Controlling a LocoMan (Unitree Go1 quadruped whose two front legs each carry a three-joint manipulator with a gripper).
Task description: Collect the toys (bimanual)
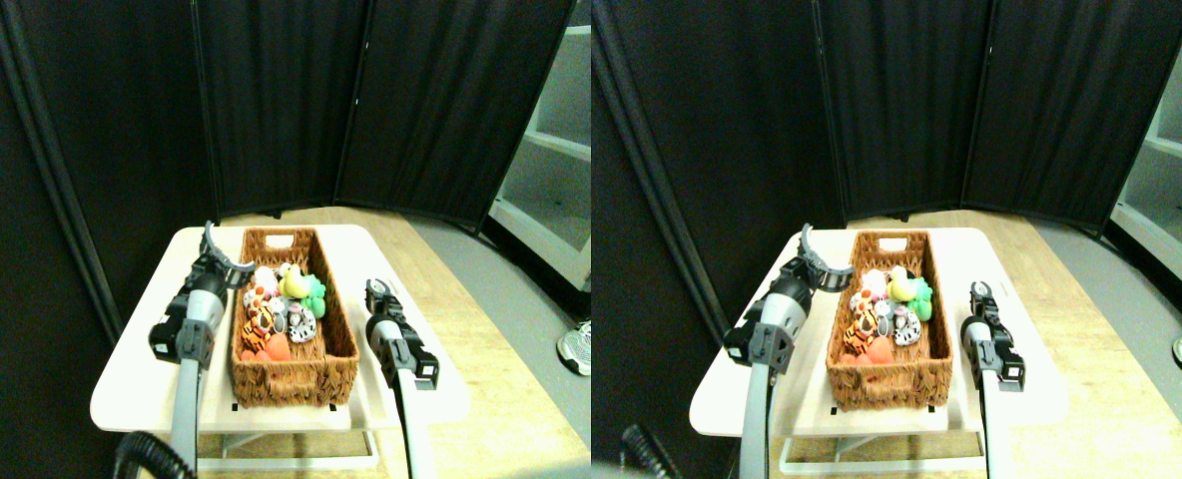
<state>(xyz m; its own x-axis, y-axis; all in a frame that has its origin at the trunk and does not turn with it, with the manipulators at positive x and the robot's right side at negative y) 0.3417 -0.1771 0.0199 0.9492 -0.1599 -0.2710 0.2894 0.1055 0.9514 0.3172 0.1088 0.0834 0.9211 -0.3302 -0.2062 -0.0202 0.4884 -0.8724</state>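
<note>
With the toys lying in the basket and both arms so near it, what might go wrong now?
1. The left gripper is open right at the basket rim; moving inward, it may catch the wicker and shove the basket.
2. The toys are piled tightly, so one grasp might drag a neighbour out.
3. The right gripper hangs close beside the basket wall and may bump it.

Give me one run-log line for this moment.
toys: piled in basket | left gripper: open, empty, beside basket's left rim | right gripper: empty, right of basket | table: no loose toys seen
</note>
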